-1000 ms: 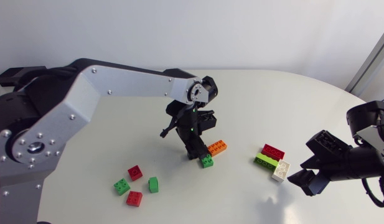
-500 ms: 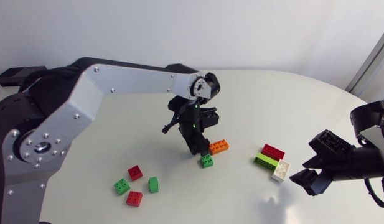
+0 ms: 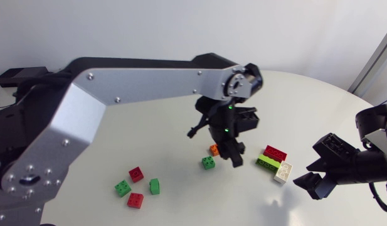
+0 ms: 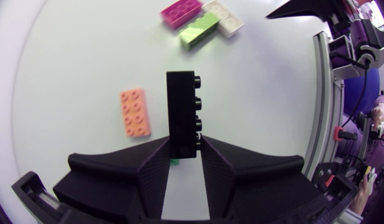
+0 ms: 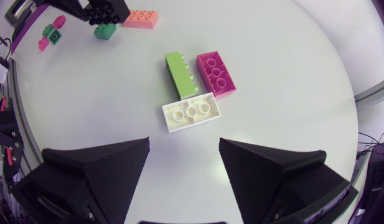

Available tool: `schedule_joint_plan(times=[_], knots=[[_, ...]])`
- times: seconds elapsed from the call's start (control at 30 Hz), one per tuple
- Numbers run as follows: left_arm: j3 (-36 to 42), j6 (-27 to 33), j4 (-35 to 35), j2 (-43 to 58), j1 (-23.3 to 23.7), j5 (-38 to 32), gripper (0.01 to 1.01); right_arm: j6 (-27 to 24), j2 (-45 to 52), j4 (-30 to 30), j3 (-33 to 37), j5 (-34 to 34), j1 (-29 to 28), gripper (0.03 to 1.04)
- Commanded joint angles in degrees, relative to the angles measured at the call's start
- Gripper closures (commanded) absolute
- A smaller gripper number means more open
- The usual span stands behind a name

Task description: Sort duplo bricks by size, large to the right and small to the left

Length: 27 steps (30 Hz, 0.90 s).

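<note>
The sorting is looking well underway. On the right side of the desk [image 3: 118, 100] three long pieces are already lying together: a red brick [image 3: 275, 152], a green brick [image 3: 266, 162] touching it side by side, and a white brick [image 3: 283, 171] upside down across their ends. On the left, four small bricks [image 3: 135, 200], two red and two green, are sitting in a loose cluster.

Three pieces are waiting in the middle. The left pincer [image 4: 182, 149] is clamping a black brick [image 4: 182, 115] by its near end, above the desk and near the right-hand pile; as a long piece it probably belongs there. An orange brick [image 4: 135, 112] is lying just beside it, apart from the pile, and a small green brick [image 3: 208, 162] is sitting near the orange one, well apart from the left cluster.

The black brick's long axis is running straight out past the fingertips, and its studs are facing sideways. The orange brick is lying flat, studs up, roughly parallel to it.

The right pincer [image 5: 183, 146] is hanging near the white brick with fingers spread apart, holding nothing.
</note>
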Motion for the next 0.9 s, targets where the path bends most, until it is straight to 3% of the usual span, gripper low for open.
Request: schedule_joint_plan(times=[0.0,0.13,0.47,0.53,0.6,0.67,0.73,0.87], knots=[[5.11,-0.51,-1.96,3.72,-3.32,1.51,0.766,-0.79,-0.91,-1.27,-1.35,-0.52,0.06,0.25],[14.6,-0.42,-10.14,12.33,-3.76,4.58,0.764,-1.15,-1.79,-2.06,-1.18,-0.52,-0.47,0.25],[14.25,-2.88,-10.22,15.58,-5.16,4.94,0.723,-3.26,-1.53,-2.68,-0.74,-2.01,-3.37,0.25],[13.63,-2.88,-10.14,14.79,-4.81,4.76,0.539,-3.08,-1.7,-2.77,-0.65,-2.19,-3.28,0.25],[11.26,-2.88,-9.08,12.59,-4.11,4.5,0.282,-3.08,-1.7,-2.77,-0.65,-2.19,-3.28,0.25],[7.92,-2.88,-7.32,9.78,-2.7,3.88,0.152,-3.34,-1.7,-2.77,-0.83,-2.19,-3.37,0.25],[4.84,-2.8,-5.92,7.32,-0.86,3.71,0.09,-3.52,-1.53,-2.59,-1.0,-2.27,-3.37,0.25],[-1.48,-1.65,-3.28,3.36,2.92,2.21,0.085,-3.26,-1.26,-2.33,-1.0,-2.27,-3.02,0.25]])
